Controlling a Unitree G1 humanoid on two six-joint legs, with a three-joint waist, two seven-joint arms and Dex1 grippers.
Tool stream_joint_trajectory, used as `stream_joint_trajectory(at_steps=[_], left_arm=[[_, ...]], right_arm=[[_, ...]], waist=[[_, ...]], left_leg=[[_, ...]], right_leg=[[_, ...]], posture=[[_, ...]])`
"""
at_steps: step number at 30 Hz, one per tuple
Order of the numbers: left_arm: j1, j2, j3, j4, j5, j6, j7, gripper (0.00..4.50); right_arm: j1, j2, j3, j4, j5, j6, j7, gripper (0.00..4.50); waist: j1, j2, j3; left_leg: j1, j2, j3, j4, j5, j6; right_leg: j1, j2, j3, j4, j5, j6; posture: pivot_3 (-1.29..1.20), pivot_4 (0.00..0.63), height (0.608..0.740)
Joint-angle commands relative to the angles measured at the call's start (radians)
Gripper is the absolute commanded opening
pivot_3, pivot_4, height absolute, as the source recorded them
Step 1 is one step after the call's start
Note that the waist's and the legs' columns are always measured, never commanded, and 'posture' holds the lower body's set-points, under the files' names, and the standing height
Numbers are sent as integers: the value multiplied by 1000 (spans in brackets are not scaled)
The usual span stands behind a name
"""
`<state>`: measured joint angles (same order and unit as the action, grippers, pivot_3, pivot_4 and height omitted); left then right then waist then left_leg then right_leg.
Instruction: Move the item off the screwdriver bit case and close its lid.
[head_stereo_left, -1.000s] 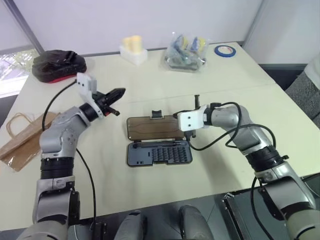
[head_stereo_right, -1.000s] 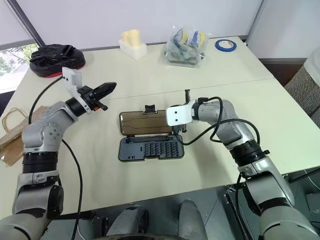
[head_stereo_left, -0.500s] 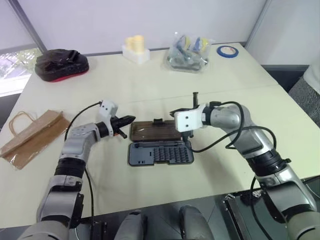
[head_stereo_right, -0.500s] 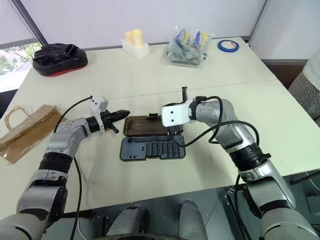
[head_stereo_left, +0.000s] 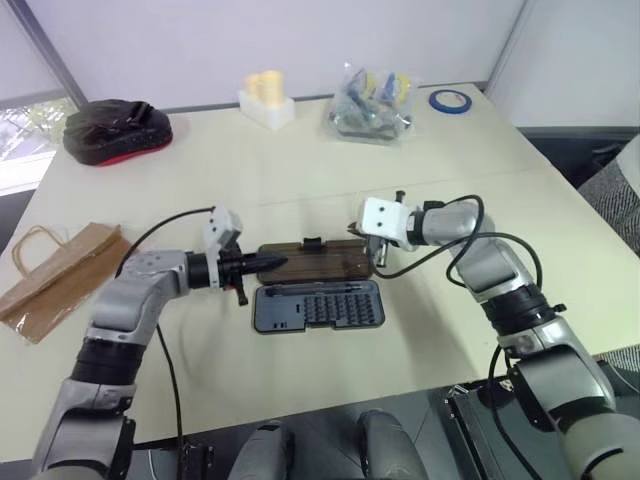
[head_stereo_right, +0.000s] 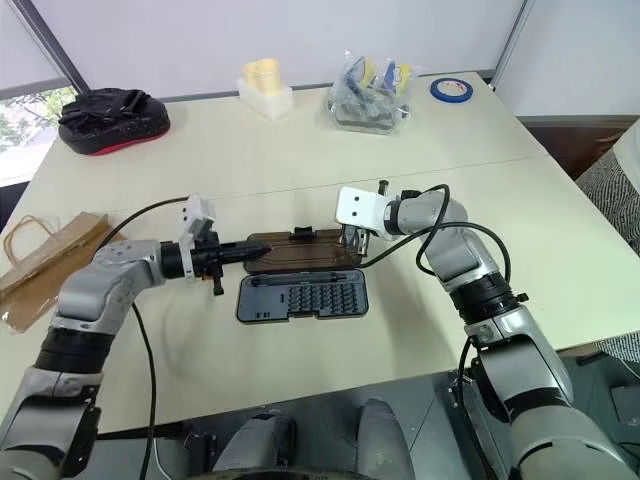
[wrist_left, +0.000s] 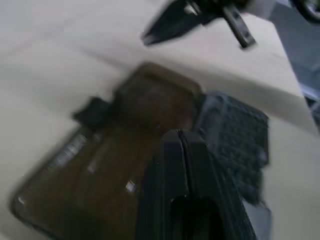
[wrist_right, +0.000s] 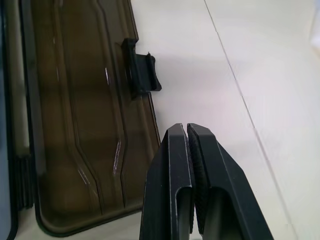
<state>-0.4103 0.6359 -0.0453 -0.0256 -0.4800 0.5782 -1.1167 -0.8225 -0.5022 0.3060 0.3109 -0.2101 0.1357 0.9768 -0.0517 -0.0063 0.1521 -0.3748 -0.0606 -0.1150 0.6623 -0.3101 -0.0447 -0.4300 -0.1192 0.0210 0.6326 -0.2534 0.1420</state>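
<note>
Beige table (head_stereo_left: 300, 400): I keep both grippers (head_stereo_left: 268, 261) (head_stereo_right: 352, 236) pinched shut, empty. Stiff, light lid (head_stereo_left: 310, 262) lies between fingertips; lift its latch (wrist_right: 141, 67) edge.

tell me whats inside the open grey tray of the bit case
Rows of small dark screwdriver bits fill most of the grey tray, with a long slim driver handle lying along its far edge. The lid lies swung back beside it, covering nothing. What sits under the bits cannot be seen.

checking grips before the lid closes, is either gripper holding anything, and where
Nothing is held. The left gripper and right gripper are both shut empty beside the lid.
</note>
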Motion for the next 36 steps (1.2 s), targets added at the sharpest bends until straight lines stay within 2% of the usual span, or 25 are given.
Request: stream_joint_trajectory(at_steps=[1,6,7,9,11,15,27,33,36], left_arm=[[36,43,-21,-64,5,-6,-44,0],[85,63,-57,-72,32,-37,-68,0],[90,62,-66,-65,43,-51,-69,0],[94,55,-75,-55,55,-68,-67,0],[94,51,-85,-45,69,-83,-66,0],[94,38,-104,-24,100,-116,-54,0],[115,38,-104,-37,117,-130,-46,0],[125,37,-97,-50,117,-137,-28,0],[127,37,-88,-53,111,-136,-19,0]], right_arm=[[-64,16,-16,85,29,-21,11,54],[-130,39,-3,236,27,-68,29,54],[-137,41,1,258,23,-80,30,312],[-147,42,6,286,17,-99,35,927],[-154,45,7,309,15,-112,37,1873],[-169,46,16,369,3,-149,46,4100],[-234,83,16,583,-19,-218,12,4100],[-235,90,35,657,-35,-244,41,4100],[-231,88,47,677,-44,-255,72,3266]], waist=[[6,0,0],[9,1,0],[9,1,0],[9,1,0],[7,1,0],[6,1,1],[6,1,1],[6,1,0],[6,1,0]], left_leg=[[0,0,0,0,0,0],[0,0,0,0,0,0],[0,0,0,0,0,0],[0,0,0,0,0,0],[0,0,0,0,0,0],[0,0,0,0,0,0],[0,0,0,0,0,0],[1,0,0,0,0,0],[1,0,0,0,0,0]], right_leg=[[0,0,0,0,0,0],[0,0,0,0,0,0],[0,0,0,0,0,0],[0,0,0,0,0,0],[0,0,0,0,0,0],[0,0,0,0,0,0],[0,0,0,0,0,0],[1,0,0,0,0,0],[1,0,0,0,0,0]], posture=[[0,150,740],[0,150,740],[0,150,740],[0,150,740],[0,150,740],[0,150,740],[0,150,740],[0,150,740],[0,150,740]])
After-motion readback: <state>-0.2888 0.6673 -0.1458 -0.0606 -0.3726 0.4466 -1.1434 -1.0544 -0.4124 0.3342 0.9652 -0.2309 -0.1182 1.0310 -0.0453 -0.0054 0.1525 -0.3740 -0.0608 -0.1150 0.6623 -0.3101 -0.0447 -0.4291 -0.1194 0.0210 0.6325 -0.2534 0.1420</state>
